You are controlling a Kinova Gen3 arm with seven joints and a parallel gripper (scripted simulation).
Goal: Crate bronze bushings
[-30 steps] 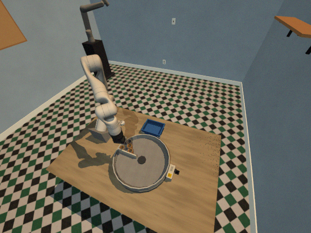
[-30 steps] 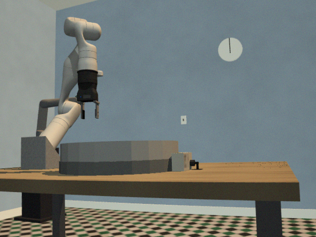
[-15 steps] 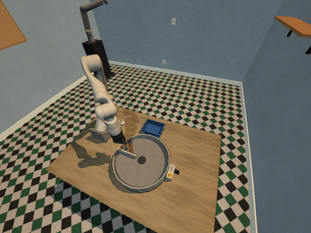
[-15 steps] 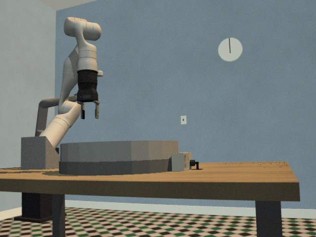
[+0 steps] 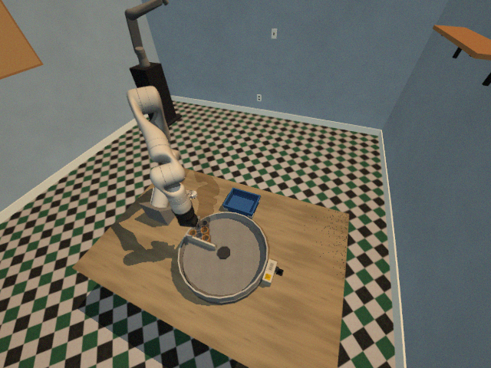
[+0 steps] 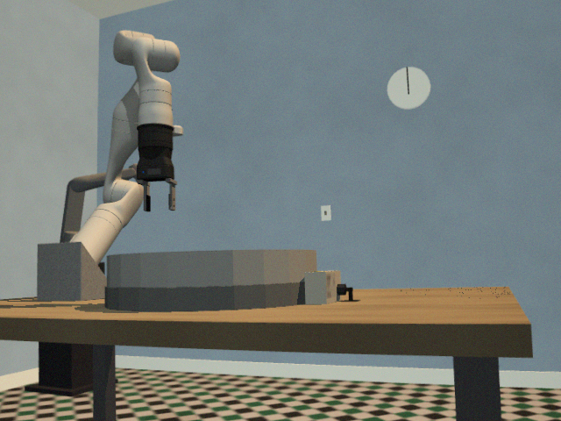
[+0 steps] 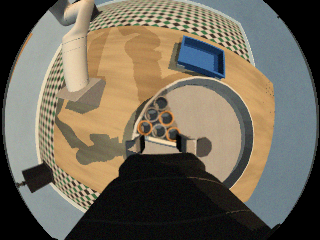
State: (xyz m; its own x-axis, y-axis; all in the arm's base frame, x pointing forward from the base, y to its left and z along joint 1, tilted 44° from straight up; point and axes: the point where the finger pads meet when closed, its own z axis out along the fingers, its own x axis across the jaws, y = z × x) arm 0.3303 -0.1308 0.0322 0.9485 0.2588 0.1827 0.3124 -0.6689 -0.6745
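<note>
Three bronze bushings (image 5: pixel 205 234) (image 7: pixel 172 120) sit in the turning table's (image 5: pixel 238 277) (image 6: pixel 181 272) (image 7: pixel 215 115) left part: probably stiff, light, a bit slick; I'd pinch outer walls. Orange rims, dark bores; steel bushings (image 5: pixel 204 221) (image 7: pixel 146 116) greyer, alongside. End effector (image 5: pixel 195 223) (image 6: pixel 159 209) (image 7: pixel 160 140) above, wide, unladen. Rightward, blue crate (image 5: pixel 241 202) (image 7: pixel 200 56).

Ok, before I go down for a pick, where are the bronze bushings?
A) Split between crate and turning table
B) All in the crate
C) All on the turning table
C: the orange-rimmed bushings sit on the turning table, and the crate is empty.
</note>
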